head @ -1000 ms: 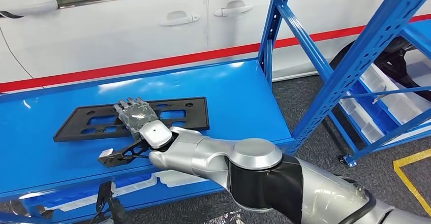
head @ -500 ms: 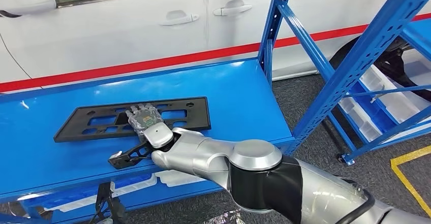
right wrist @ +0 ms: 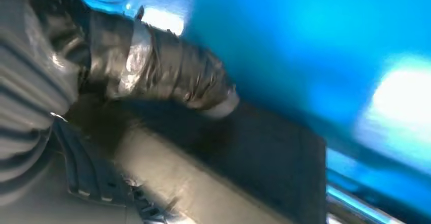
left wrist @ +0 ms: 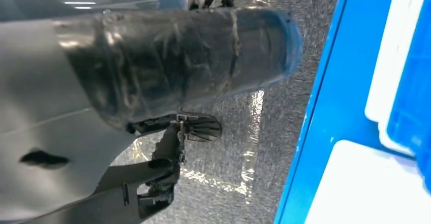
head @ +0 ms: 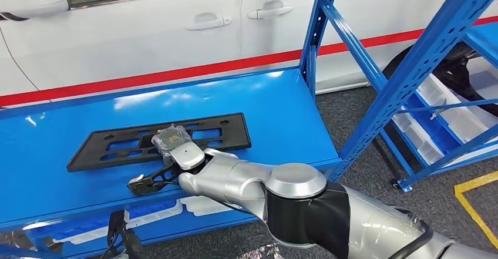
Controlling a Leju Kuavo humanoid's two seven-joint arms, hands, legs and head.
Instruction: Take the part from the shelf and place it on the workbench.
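Head view, left to right: a flat black plastic mounting plate (head: 117,144) with rectangular cut-outs lies flat on the blue shelf (head: 276,112), its long side running along the shelf, nearer the front edge than the back. The right hand (head: 172,143) rests on the plate's near edge towards its right half, fingers curled down over the part; whether they grip it or merely press on it cannot be told. In the right wrist view, the taped grey thumb (right wrist: 167,76) lies against the dark plate (right wrist: 264,158), with the blue shelf beyond. Behind the shelf stands a white car (head: 176,30) with a red stripe along its doors. At the shelf's right end rises a blue shelf upright (head: 314,27); further right, the rack holds white bins (head: 437,109). The left hand (left wrist: 152,76) hangs over grey floor, a dark taped finger stretched out.
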